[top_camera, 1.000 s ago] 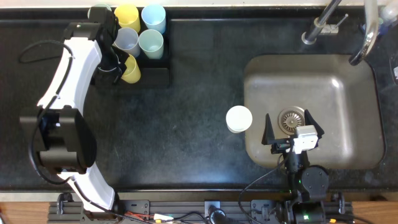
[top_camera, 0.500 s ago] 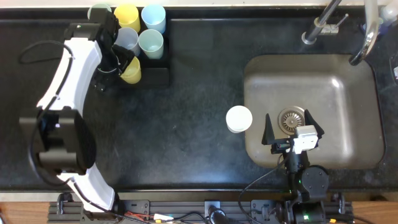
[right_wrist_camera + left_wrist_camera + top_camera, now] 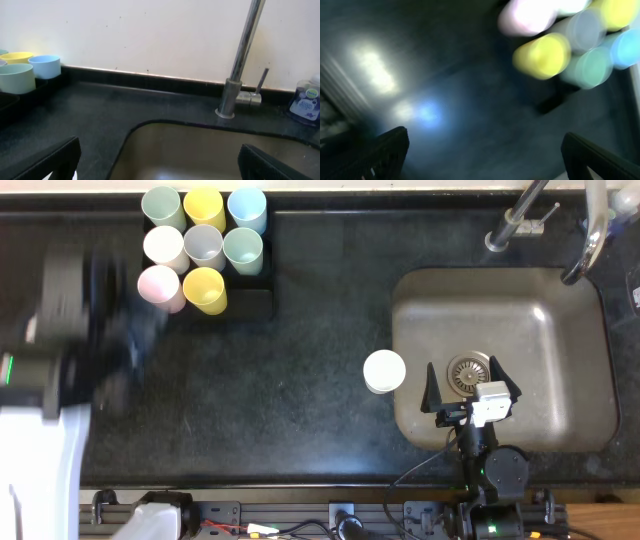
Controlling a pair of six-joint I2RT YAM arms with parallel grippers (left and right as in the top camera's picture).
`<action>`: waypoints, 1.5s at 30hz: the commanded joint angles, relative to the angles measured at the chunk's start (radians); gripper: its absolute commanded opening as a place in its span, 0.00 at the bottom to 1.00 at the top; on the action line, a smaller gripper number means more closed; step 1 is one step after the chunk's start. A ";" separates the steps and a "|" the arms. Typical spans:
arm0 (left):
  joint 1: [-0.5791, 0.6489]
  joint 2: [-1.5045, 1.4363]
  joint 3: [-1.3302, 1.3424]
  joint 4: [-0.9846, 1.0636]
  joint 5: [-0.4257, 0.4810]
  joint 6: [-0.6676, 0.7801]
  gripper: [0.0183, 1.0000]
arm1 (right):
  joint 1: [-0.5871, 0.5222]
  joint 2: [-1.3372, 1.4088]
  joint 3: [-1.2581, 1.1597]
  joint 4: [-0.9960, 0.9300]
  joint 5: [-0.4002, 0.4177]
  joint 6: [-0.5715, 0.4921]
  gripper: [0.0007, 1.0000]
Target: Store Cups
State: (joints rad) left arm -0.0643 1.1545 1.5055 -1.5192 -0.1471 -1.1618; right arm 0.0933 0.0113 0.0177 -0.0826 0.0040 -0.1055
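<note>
Several coloured cups stand upright in a black rack (image 3: 255, 302) at the counter's back left, among them a yellow cup (image 3: 204, 289) in the front row beside a pink cup (image 3: 160, 284). A lone white cup (image 3: 384, 371) stands on the counter at the sink's left rim. My left arm (image 3: 65, 350) is a blur at the left, clear of the rack. The left gripper (image 3: 480, 162) is open with nothing in it, and the yellow cup (image 3: 541, 55) and its neighbours lie beyond it. My right gripper (image 3: 470, 386) hangs open over the sink, right of the white cup.
The steel sink (image 3: 560, 310) fills the right side, with a faucet (image 3: 520, 220) behind it and a soap bottle (image 3: 306, 102) at the far right. Dark counter stretches between rack and sink. The wall (image 3: 150, 35) runs behind the counter.
The left gripper let go of the yellow cup, which now stands in the rack, and the arm swung fast back toward the front left. The right arm stayed still.
</note>
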 commanded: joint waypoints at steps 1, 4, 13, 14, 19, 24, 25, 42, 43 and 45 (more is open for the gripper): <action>-0.003 -0.346 -0.389 -0.040 -0.021 -0.018 1.00 | -0.002 -0.008 -0.013 0.005 -0.004 -0.003 1.00; 0.037 -0.686 -0.774 0.137 -0.010 -0.017 1.00 | -0.002 -0.008 -0.013 0.005 -0.004 -0.003 1.00; 0.072 -0.916 -1.328 1.774 0.083 0.883 1.00 | -0.002 -0.008 -0.013 0.005 -0.004 -0.003 1.00; 0.068 -0.923 -1.365 1.949 0.134 1.048 1.00 | -0.002 -0.008 -0.013 0.005 -0.004 -0.003 1.00; 0.069 -0.992 -1.392 1.836 0.150 1.209 1.00 | -0.002 -0.008 -0.013 0.005 -0.004 -0.003 1.00; 0.069 -1.088 -1.408 1.512 0.145 1.215 1.00 | -0.002 -0.008 -0.013 0.005 -0.004 -0.003 1.00; 0.069 -1.101 -1.414 1.477 0.143 1.215 1.00 | -0.002 -0.008 -0.013 0.005 -0.004 -0.003 1.00; 0.069 -1.152 -1.474 1.386 0.138 1.214 1.00 | -0.002 -0.008 -0.013 0.005 -0.004 -0.003 0.99; 0.069 -1.152 -1.474 1.386 0.138 1.214 1.00 | -0.002 -0.008 -0.013 0.005 -0.004 -0.003 1.00; 0.069 -1.152 -1.474 1.386 0.138 1.214 1.00 | -0.002 -0.008 -0.013 0.005 -0.004 -0.003 1.00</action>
State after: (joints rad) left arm 0.0128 0.0147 0.0395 -0.1413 -0.0181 0.0338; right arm 0.0929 0.0113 0.0177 -0.0826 0.0036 -0.1059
